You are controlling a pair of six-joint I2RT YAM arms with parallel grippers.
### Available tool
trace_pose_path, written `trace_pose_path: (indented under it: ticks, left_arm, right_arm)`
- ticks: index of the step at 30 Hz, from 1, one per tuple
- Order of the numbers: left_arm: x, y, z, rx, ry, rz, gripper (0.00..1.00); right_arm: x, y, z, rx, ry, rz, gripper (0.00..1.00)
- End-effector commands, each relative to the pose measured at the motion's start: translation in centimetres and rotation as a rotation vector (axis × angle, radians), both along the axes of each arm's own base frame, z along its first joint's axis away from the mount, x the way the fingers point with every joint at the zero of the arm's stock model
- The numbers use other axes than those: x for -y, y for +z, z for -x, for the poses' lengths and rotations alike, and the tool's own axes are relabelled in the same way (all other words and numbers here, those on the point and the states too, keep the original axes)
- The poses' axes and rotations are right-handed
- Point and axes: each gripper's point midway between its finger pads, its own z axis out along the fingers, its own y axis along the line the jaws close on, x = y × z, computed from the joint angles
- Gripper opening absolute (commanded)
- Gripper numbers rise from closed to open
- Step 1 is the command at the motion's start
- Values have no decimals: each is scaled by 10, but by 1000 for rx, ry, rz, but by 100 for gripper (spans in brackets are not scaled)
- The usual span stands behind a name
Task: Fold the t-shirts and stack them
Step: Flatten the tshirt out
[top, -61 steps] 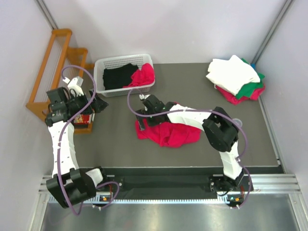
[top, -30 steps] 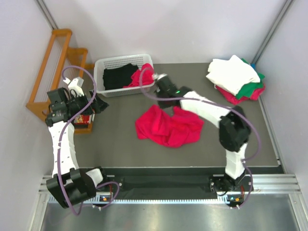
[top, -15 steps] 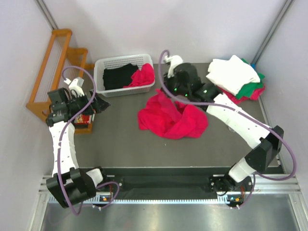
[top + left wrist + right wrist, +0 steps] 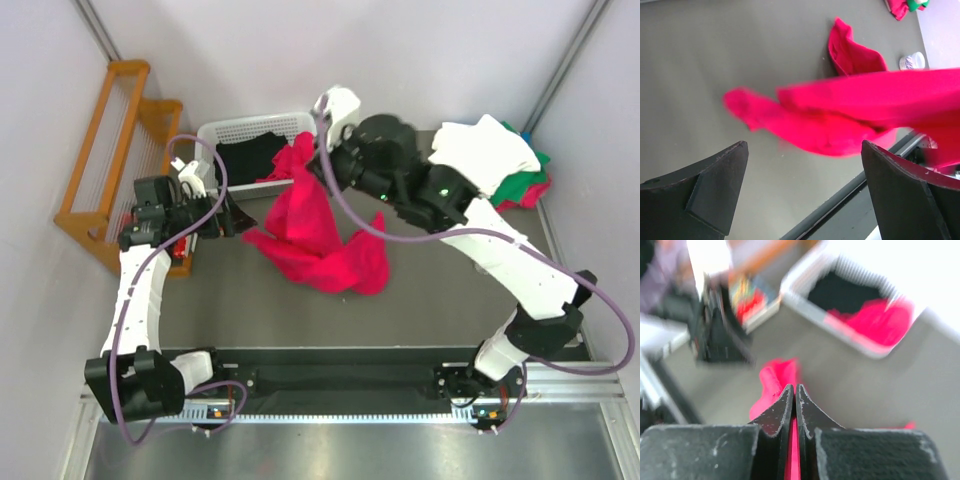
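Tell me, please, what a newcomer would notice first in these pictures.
First, the crimson t-shirt hanging mid-table, lifted by the right claw, which is shut on its upper edge. Next, the open left claw beside its left corner, and the folded pile of shirts at the far right.

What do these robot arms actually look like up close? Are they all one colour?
No. Each arm has white link shells joined by chunky black joints, with a purple cable looping along it. The left pincer ends in two broad, matte black wedge fingers. The right pincer has the same black fingers, scuffed with pale scratches.
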Motion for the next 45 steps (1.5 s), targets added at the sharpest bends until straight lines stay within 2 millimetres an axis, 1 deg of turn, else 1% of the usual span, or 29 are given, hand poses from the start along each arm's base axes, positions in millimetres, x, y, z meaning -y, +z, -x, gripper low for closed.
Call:
trace_pose_path:
  ticks: [1,2,4,5,6,9,14,16,19,22,23,24,25,26,29,30,32,33,35,36,37,39,40,41,42,43,45]
  left_arm:
    - [-4,16,-6,72,15,-26,99]
    - [-4,16,-6,76,16,-26,99]
    - [-5,15,-5,75,25,-31,99]
    - [-5,15,-5,75,23,-34,99]
    - [-5,16,-4,80,24,-35,99]
    - [-5,17,-4,84,25,-33,99]
    - [-5,18,-5,89,28,-35,99]
    - [-5,18,-5,87,30,-33,99]
    - [-4,19,-4,91,26,-27,99]
    - [0,22,-2,94,5,-6,99]
    - [1,23,-2,94,1,0,99]
    - [1,23,-3,91,3,3,99]
    - [1,23,-3,88,3,6,99]
    - [2,24,-2,93,-1,8,99]
    - [3,28,1,109,-5,14,99]
    - [3,27,2,110,-4,14,99]
    - [1,28,2,124,12,9,99]
    - [1,25,2,120,16,10,99]
    - [0,25,3,126,31,18,99]
    - [-1,26,4,124,42,29,99]
    - [-2,28,5,131,47,36,99]
    - [-6,29,5,141,65,52,99]
    - [-7,31,6,147,73,66,99]
    - [-11,29,6,151,90,74,99]
    - [-11,30,7,151,96,86,99]
    - [-12,32,9,165,100,85,99]
    - [-14,31,10,168,110,86,99]
  right_arm:
    - [53,134,-7,307,-122,-174,0]
    - [62,154,-6,337,-137,-208,0]
    - [77,169,-10,370,-172,-223,0]
    - [84,179,-8,393,-181,-233,0]
    - [89,182,-9,401,-197,-235,0]
    - [99,183,-9,410,-222,-235,0]
    - [95,163,-14,369,-221,-205,0]
    - [93,159,-16,363,-221,-199,0]
    - [91,160,-16,361,-212,-202,0]
    - [88,167,-15,371,-198,-217,0]
    - [89,175,-13,383,-192,-233,0]
    - [84,179,-11,386,-166,-244,0]
    - [74,175,-14,378,-146,-239,0]
    - [73,188,-9,388,-127,-274,0]
    - [48,190,-5,379,-58,-294,0]
    - [37,190,1,376,-26,-299,0]
    - [18,188,2,372,9,-309,0]
    - [7,190,12,372,52,-323,0]
    - [-10,196,19,388,90,-351,0]
    - [-19,197,28,390,121,-363,0]
    - [-27,201,31,395,138,-385,0]
    - [-40,200,40,384,176,-404,0]
    - [-49,196,43,367,198,-410,0]
    - [-57,193,48,358,227,-411,0]
    - [-68,188,60,347,264,-409,0]
    - [-77,181,63,344,283,-391,0]
    - [-84,176,73,357,281,-365,0]
